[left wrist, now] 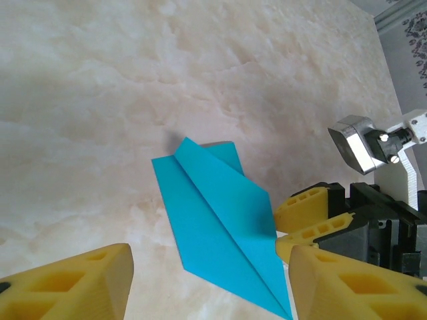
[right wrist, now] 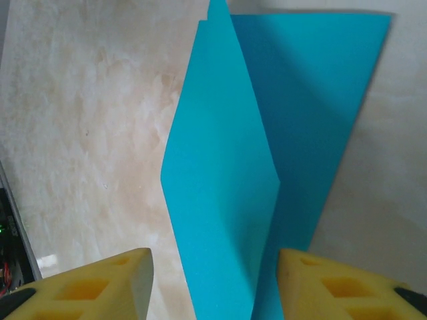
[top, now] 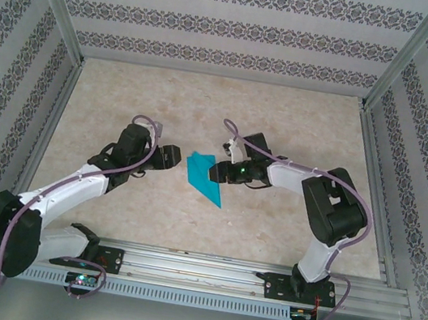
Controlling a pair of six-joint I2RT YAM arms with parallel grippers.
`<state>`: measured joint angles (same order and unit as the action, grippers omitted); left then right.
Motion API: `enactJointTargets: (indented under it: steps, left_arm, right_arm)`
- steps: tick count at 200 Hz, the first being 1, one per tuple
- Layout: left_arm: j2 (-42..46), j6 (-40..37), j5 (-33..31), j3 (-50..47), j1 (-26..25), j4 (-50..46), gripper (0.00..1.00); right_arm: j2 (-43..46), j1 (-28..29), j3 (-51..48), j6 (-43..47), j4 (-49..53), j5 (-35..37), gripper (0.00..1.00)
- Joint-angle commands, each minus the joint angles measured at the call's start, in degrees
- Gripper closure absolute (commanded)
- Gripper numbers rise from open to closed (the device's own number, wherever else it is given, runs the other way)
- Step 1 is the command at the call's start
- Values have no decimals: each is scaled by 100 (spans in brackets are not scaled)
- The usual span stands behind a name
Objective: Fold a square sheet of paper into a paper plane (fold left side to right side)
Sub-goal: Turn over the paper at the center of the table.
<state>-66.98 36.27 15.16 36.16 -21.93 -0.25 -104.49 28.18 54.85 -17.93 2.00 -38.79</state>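
Observation:
The square sheet of paper (top: 204,176) lies folded into a long teal-blue pointed shape, like a paper plane, in the middle of the table. A centre crease runs along it (left wrist: 220,227), and one flap stands up slightly (right wrist: 223,200). My left gripper (top: 175,158) is open just left of the paper, and its yellow fingers (left wrist: 80,287) touch nothing. My right gripper (top: 213,172) is at the paper's right edge. It is open, with the raised flap between its spread fingers (right wrist: 327,287) and a gap on each side.
The marbled beige table top (top: 125,104) surrounds the paper. Patterned walls and aluminium posts (top: 376,97) close in the back and sides. A metal rail (top: 204,269) carrying both arm bases runs along the near edge.

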Motion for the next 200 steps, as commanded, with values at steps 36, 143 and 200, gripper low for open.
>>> enactJointTargets:
  steps: [36, 143, 200]
  left_arm:
    - [-63, 397, 611, -190, 312, 295, 35]
    - [-300, 1024, 2547, 21, 400, 1833, 21]
    - [-330, 1629, 3574, 407, 256, 3304, 36]
  right_arm:
    - [-312, -146, 221, 12, -224, -416, 67]
    - [1772, -448, -651, -418, -1008, -522, 100]
    - [3479, -819, -1292, -1432, -2098, -1059, 100]
